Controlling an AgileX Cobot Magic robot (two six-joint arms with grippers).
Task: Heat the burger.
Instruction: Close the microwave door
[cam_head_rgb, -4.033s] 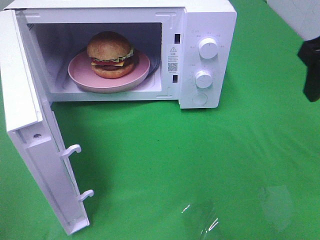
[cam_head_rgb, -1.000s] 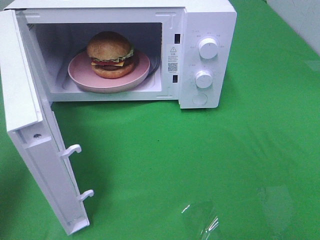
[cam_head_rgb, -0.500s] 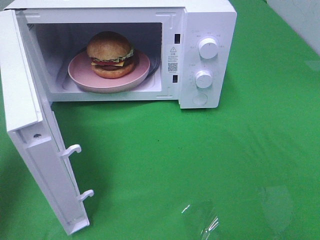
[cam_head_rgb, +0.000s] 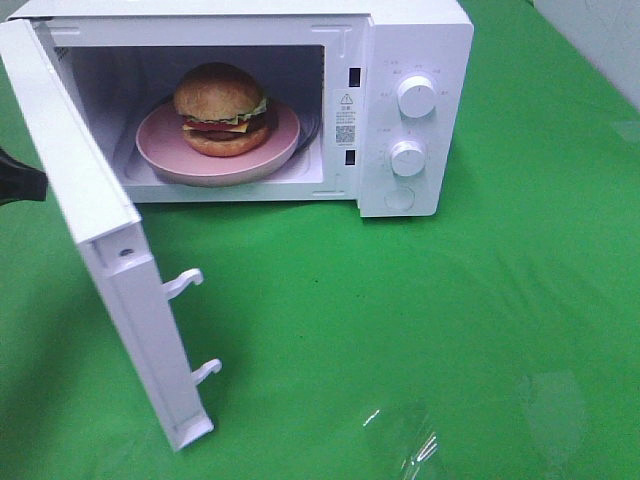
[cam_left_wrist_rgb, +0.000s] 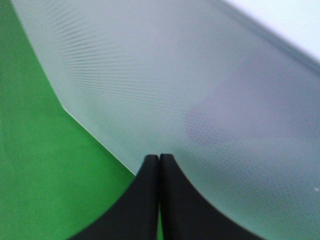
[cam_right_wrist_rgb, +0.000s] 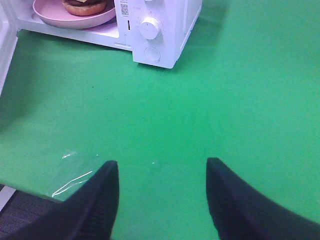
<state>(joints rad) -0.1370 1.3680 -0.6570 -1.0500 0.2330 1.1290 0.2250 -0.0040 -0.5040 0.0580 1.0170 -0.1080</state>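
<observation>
— As far as the right wrist camera lets me judge, my right gripper (cam_right_wrist_rgb: 161, 162) hangs nearest us over the front of the green cloth (cam_right_wrist_rgb: 240, 100). Its fingers are spread wide and grip nothing.

— And your left one?

— Farther in, on the left side. My left gripper (cam_left_wrist_rgb: 159, 159) has its two black fingers pressed flat together, clamping nothing. Their tips touch the outer face of the microwave door (cam_left_wrist_rgb: 200, 100). From the high camera I see only a dark bit of the left gripper (cam_head_rgb: 18, 183) poking out past the door's left edge.

— How does the door stand?

— Open, angled out toward us, with its two latch hooks (cam_head_rgb: 183, 282) pointing right.

— Where's the burger?

— Farthest back. The burger (cam_head_rgb: 220, 108) sits upright on the pink plate (cam_head_rgb: 160, 150) inside the cavity of the white microwave (cam_head_rgb: 415, 40). The door stands between it and my left gripper. My right gripper is well apart from it, across the cloth. Two white knobs (cam_head_rgb: 416, 97) sit one above the other on the panel right of the cavity.
</observation>
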